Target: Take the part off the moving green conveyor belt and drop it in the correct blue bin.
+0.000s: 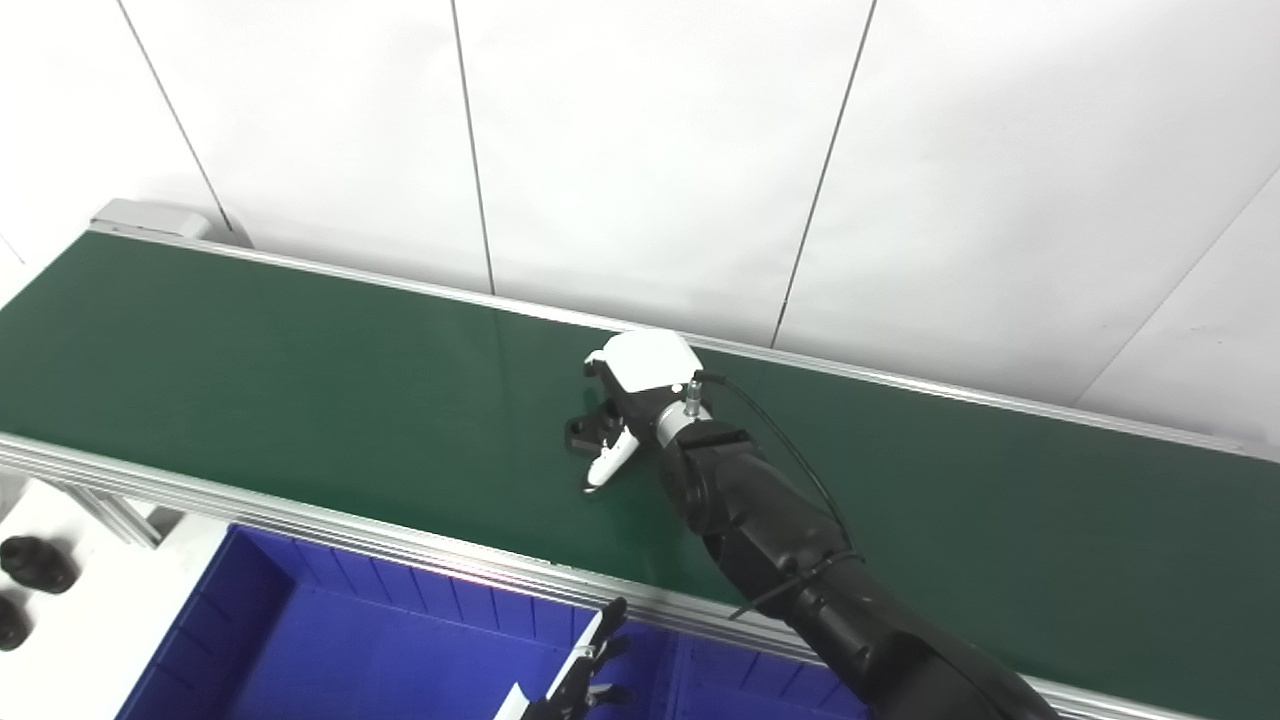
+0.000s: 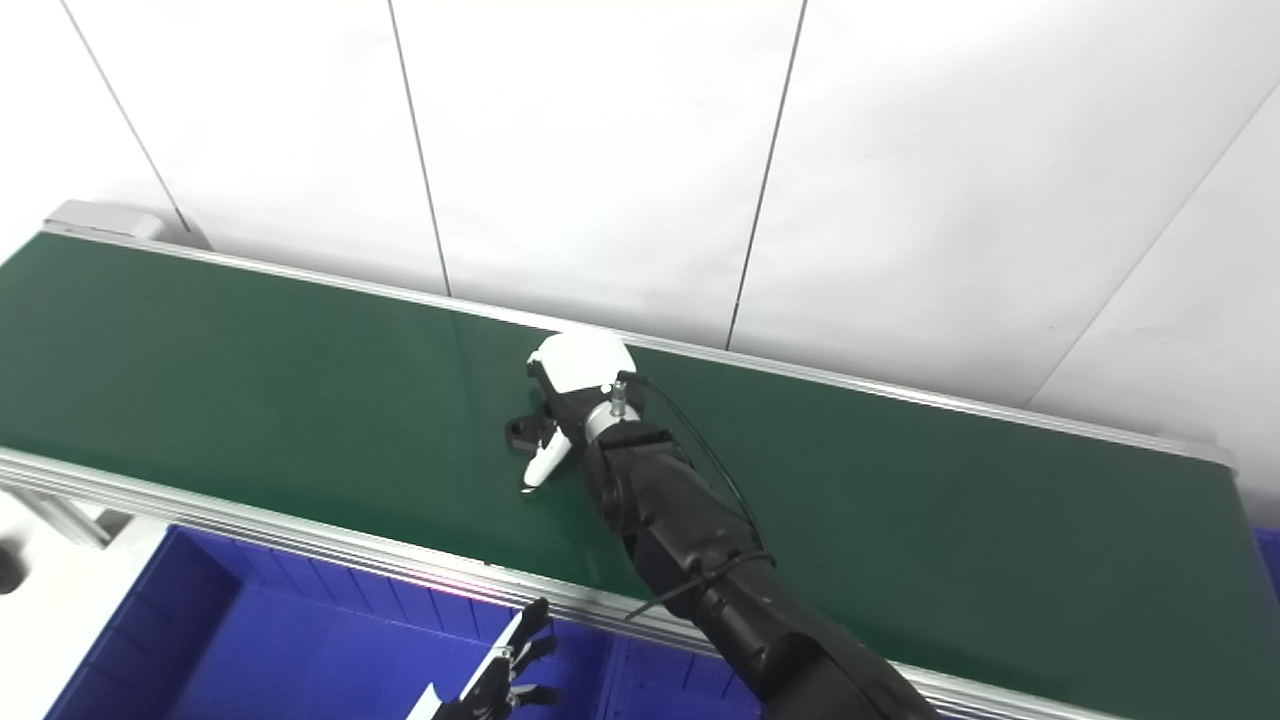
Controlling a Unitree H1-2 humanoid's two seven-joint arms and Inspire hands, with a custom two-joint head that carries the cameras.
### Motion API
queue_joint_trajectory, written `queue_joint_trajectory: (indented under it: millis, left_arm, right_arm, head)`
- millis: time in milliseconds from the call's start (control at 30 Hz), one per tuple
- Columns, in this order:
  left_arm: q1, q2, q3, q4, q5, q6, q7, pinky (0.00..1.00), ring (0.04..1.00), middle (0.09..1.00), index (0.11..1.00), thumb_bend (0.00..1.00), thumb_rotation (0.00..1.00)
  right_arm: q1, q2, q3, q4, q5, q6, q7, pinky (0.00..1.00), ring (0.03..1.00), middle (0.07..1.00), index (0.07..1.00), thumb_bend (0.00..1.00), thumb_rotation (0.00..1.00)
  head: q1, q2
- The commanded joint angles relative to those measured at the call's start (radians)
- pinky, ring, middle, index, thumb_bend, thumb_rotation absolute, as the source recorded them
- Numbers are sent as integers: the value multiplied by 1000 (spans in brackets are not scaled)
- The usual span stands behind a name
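A small black part (image 1: 588,432) lies on the green conveyor belt (image 1: 300,380) near its middle. My right hand (image 1: 640,395), white-backed on a black arm, is down over the part from the right. Its white thumb (image 1: 606,464) reaches to the belt just beside the part. The other fingers are hidden under the hand's back, so whether they grip the part is unclear. My left hand (image 1: 585,675) shows only its fingertips at the bottom edge, spread apart and holding nothing, above the blue bin (image 1: 300,620).
A second blue bin (image 1: 760,685) adjoins the first on the right, below the belt's aluminium rail (image 1: 300,520). Dark round parts (image 1: 35,565) sit on the white surface at the far left. A white panelled wall stands behind the belt.
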Motion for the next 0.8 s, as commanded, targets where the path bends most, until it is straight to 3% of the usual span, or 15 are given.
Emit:
queue_joint_trajectory:
  millis: [0,67,100,133,200,233,367,767]
  left_arm:
    - [13,0,1,-43,-4,-2,-12,740,941,1000,1000,853,872]
    - [15,1,3,-49,-8,6,-21,723,942,1000,1000,856,866]
    - [16,2,3,-54,-10,13,-26,718,943,1000,1000,856,865]
    - [17,3,3,-58,-11,19,-29,719,947,1000,1000,863,856]
    - [19,3,5,-63,-8,27,-33,755,947,1000,1000,866,849]
    - [20,4,5,-67,-9,32,-36,787,949,1000,1000,864,845]
    - [21,9,1,-73,-15,44,-51,792,966,1000,1000,861,845]
    - [32,11,8,-103,-15,81,-67,817,947,1000,1000,857,846]
  right_arm:
    - [-29,-5,40,14,-49,89,99,126,201,478,555,556,5]
    - [-45,-7,84,12,-79,122,185,87,153,472,509,538,1]
    - [-60,2,98,30,-136,130,289,80,144,470,501,535,0]
    - [-70,9,102,41,-181,133,363,86,147,469,656,550,0]
    - [-106,26,136,89,-254,134,549,92,152,469,725,556,0]
    - [-111,30,138,97,-277,134,588,95,155,469,721,557,0]
    - [-136,28,170,130,-308,134,682,106,162,472,705,557,0]
    - [-129,14,161,68,-350,133,793,106,156,476,720,557,0]
  head:
    - [1,2]
    - [-6,5]
    - [-7,8]
    - [-9,11]
    - [-15,10]
    - [-19,15]
    - [-20,17]
    - [-26,22]
